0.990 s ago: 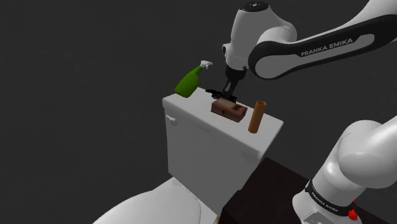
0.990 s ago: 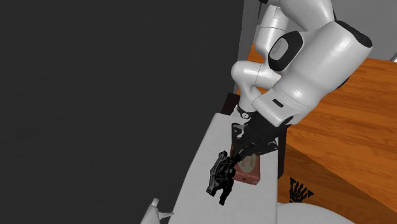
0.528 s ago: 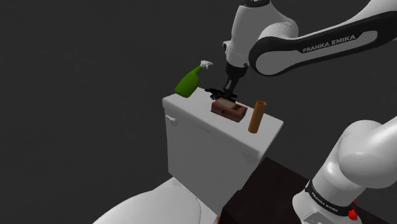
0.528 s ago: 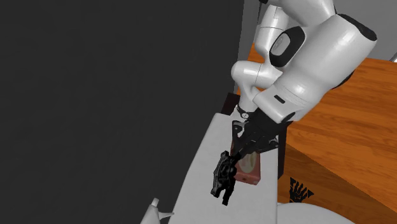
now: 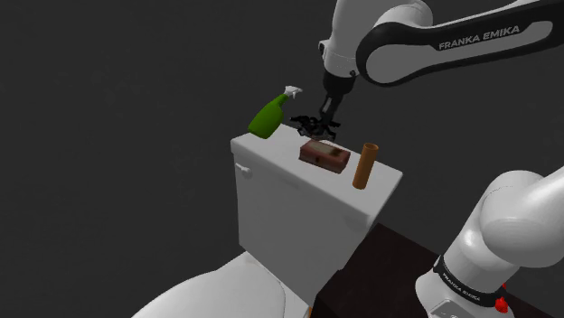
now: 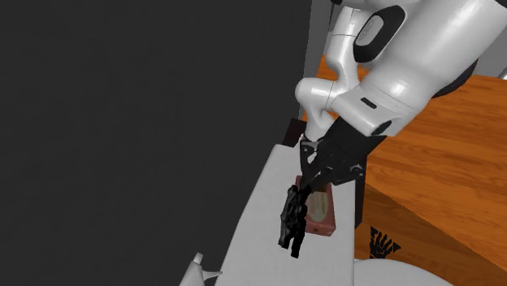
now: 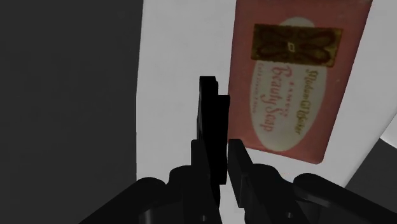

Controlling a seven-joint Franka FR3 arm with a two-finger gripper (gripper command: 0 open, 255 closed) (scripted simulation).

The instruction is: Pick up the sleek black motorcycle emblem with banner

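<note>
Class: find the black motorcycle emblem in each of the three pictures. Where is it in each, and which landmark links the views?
Shoulder view: motorcycle emblem upper middle, in the jaws, between the green spray bottle and the soap box.
Second exterior view: lower middle, overlapping the soap box's left edge.
Wrist view: centre, edge-on between the jaws.
Shared landmark: the red soap box.

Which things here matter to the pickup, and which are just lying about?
In the job:
- black emblem, clasped edge-on
- gripper, shut on it

Lying about:
- soap box
- green spray bottle
- brown tube, upright
- toilet tank, which all three rest on
</note>
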